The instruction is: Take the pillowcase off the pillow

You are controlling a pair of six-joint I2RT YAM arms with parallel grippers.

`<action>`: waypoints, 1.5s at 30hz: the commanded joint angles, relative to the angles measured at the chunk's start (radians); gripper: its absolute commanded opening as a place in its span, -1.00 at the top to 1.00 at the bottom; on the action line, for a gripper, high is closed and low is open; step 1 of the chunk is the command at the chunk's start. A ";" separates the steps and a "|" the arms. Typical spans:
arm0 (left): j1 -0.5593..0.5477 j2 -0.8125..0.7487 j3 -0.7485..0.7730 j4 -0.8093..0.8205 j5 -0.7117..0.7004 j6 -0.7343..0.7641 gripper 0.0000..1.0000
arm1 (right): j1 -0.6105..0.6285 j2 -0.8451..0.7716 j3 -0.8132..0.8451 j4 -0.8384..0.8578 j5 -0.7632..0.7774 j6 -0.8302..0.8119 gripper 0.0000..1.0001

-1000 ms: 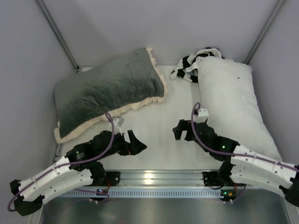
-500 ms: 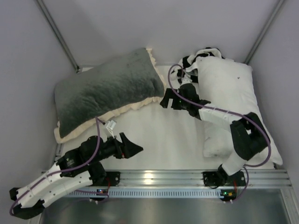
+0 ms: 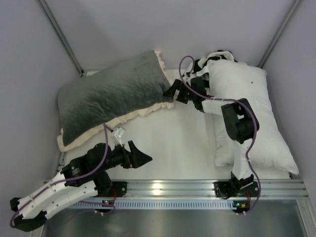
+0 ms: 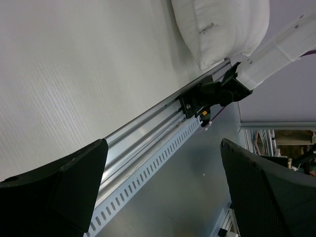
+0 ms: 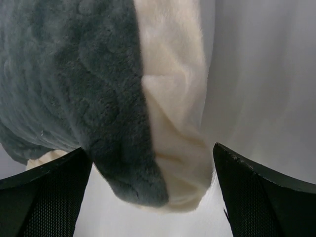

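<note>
Now the right gripper (image 3: pixel 173 93) sits farther from the near edge than half a second ago. It has moved from the bare middle of the worktop (image 3: pixel 168 143) up to the right-hand end of the pillowcase (image 3: pixel 113 96), and its arm is sharply bent, the forearm turned left toward the pillowcase. Its jaws are spread wide. In the right wrist view they straddle the case's corner, where grey plush meets the cream frill (image 3: pixel 143 111), without pinching it. The left gripper (image 3: pixel 142 152) has hardly shifted in that time and hovers high near the near edge, jaws apart with nothing between them. By count there are two arms, one pillowcase, one long white pillow (image 3: pixel 242 108) and one black-and-white patterned cloth (image 3: pixel 197 66). The pillowcase lies plump and slanted across the far-left part of the worktop, grey face up, from the left edge toward the middle of the far edge; what fills it is hidden. The long pillow lies along the right edge, with the cloth at its far end.
</note>
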 commanded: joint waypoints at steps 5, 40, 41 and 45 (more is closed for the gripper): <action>0.000 -0.075 0.013 0.010 0.023 -0.046 -0.97 | -0.018 0.139 0.098 0.222 -0.140 0.153 -0.65; -0.002 0.276 0.025 -0.045 -0.279 -0.055 -0.79 | 0.051 -1.031 -0.228 -0.307 -0.253 -0.108 1.00; 0.000 0.247 0.019 -0.045 -0.296 -0.064 -0.75 | 0.086 -1.043 -0.230 -0.331 -0.250 -0.108 1.00; 0.000 0.210 -0.008 -0.045 -0.392 -0.087 -0.53 | 0.194 -1.111 -0.238 -0.369 -0.207 -0.074 1.00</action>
